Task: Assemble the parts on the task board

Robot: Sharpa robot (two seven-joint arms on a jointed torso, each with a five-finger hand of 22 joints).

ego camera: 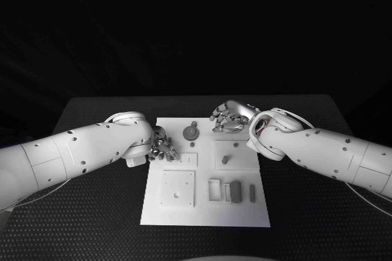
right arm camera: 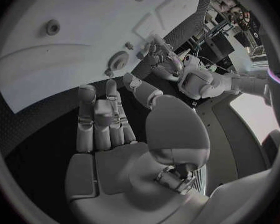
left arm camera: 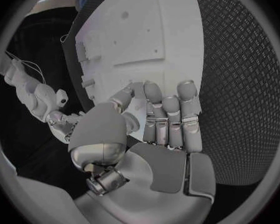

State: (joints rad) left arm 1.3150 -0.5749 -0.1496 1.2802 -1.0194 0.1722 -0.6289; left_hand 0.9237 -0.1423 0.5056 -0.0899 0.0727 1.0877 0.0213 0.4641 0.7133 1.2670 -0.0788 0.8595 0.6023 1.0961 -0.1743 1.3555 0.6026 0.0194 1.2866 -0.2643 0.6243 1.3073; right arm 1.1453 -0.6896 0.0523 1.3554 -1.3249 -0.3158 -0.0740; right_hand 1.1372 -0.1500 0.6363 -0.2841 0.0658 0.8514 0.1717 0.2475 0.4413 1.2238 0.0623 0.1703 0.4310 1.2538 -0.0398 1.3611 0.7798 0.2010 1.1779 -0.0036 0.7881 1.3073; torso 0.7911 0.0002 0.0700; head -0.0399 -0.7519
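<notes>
two hands hang over the far half of the task board (ego camera: pixel 204 215), one at each long edge, and only the left holds anything. the left hand (ego camera: pixel 161 148) sits at the board's left edge with its fingers straight and laid close side by side, the thumb bent across in front of them; the left wrist view shows a small grey piece between thumb and forefinger. the right hand (ego camera: pixel 229 117) is at the board's far right corner, fingers likewise extended and close together, palm bare in the right wrist view.

the round gear-like part (ego camera: pixel 191 131) lies flat on the board between the two hands, just beside the right hand's fingertips and a little farther from the left hand. being round, it has no long axis to line up with. judging from this, the right hand is the nearer one for a pick, reaching inward toward the board's middle.

a small upright peg (ego camera: pixel 226 157) stands in the square block (ego camera: pixel 234 155) just on the near side of the right hand, under its forearm. nearer the robot than both hands, the slotted holder (ego camera: pixel 231 191) carries a dark bar (ego camera: pixel 236 191) lying with its long axis running toward the robot, with an open slot beside it and a slim piece (ego camera: pixel 252 193) just outside. the plate with holes (ego camera: pixel 178 188), below the left hand, looks unfilled, so most of the assembly seems yet to be done.
</notes>
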